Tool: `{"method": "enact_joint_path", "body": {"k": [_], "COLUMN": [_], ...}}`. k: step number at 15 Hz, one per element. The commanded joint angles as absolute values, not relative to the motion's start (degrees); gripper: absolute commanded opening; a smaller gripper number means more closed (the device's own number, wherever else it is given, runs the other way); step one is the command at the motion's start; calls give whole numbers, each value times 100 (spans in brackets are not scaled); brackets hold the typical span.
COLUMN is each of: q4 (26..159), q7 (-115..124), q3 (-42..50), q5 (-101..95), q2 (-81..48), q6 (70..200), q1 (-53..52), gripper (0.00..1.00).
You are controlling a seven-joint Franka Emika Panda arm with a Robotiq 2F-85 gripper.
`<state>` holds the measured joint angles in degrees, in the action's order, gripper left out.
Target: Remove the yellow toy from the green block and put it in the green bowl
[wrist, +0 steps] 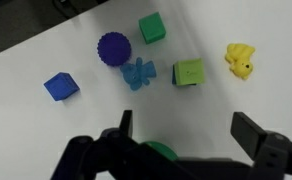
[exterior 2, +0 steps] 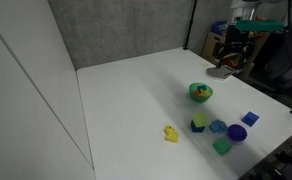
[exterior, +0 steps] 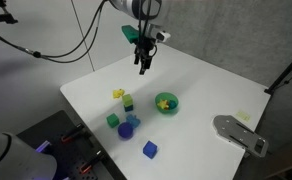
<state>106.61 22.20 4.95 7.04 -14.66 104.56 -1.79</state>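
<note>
The yellow toy [exterior: 165,102] lies inside the green bowl [exterior: 172,109], which stands on the white table; both also show in an exterior view, the toy [exterior 2: 198,93] in the bowl [exterior 2: 206,95]. The green block [wrist: 189,72] sits on a dark blue block, with another small yellow piece [wrist: 240,60] beside it. My gripper [wrist: 188,135] is open and empty. It hangs high above the table, behind the bowl [exterior: 143,64]. In the wrist view only a sliver of the bowl [wrist: 163,150] shows behind the gripper body, and the toy is hidden.
Near the green block lie a light blue piece [wrist: 138,73], a purple cup [wrist: 114,48], a teal-green cube [wrist: 151,28] and a blue cube [wrist: 60,86]. A grey device [exterior: 238,133] lies at the table's edge.
</note>
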Motion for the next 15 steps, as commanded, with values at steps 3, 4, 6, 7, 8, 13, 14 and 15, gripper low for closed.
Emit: {"method": "enact_joint_path", "body": {"k": [3,4,6,7,8,13,14,15], "q4": [11782,11938,12246,12379,12521,13217,13360,13502], "q7": [1777,1762,1717,1736,1788,1514,1473,1452], "q3": [262,209,88,18,-56,-207,-184,-165], "q5": [441,354,197,103,-23,-39,46,98], "q2": [28,266,766,1015,1265,2371,2520,2633], "q6": [10223,10194,10087,10036,10042,10440,10569,10712], "q1": [-177,-186,-199,-202,-198,-150,-136,-121], "gripper": [100,100,100,100,100,100,100,100]}}
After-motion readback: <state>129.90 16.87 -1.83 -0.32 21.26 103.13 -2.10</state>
